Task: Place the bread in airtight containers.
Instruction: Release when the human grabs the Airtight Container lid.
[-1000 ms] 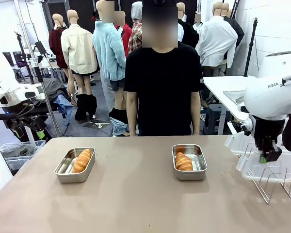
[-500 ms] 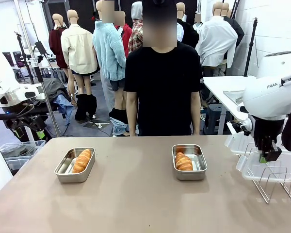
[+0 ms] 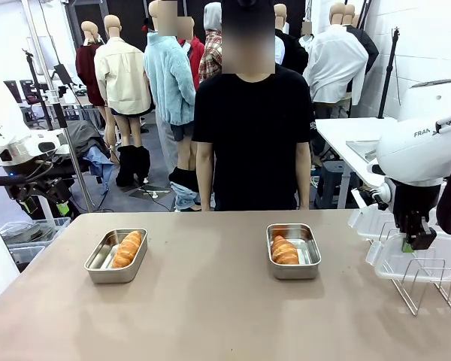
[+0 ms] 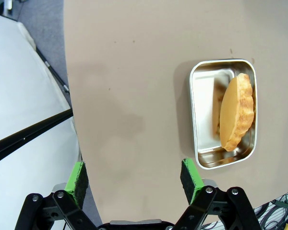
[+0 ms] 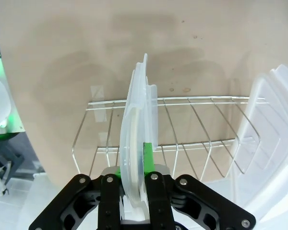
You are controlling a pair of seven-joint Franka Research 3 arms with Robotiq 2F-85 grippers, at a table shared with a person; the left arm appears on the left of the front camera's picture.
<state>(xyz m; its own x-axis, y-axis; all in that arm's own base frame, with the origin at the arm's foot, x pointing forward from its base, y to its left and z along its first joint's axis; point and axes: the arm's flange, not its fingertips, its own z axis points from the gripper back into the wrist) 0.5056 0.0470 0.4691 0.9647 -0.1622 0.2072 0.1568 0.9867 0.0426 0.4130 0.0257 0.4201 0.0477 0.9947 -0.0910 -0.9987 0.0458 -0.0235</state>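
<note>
**Partial brand mark on one arm**

Seen from the front: dark capitals "FRA" printed on the white shell of the right arm point(image 3: 417, 154), high on its rounded housing and slanting slightly upward. Further letters of the same word too small and blurred to make out.

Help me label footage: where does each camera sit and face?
Front: between the arms, facing the person across the table; right arm shows.
Left wrist: above the open left gripper, looking down at tin and croissant.
Right wrist: along the right gripper, shut on a clear lid in the rack.
Shared: front and left wrist show that tin.
</note>
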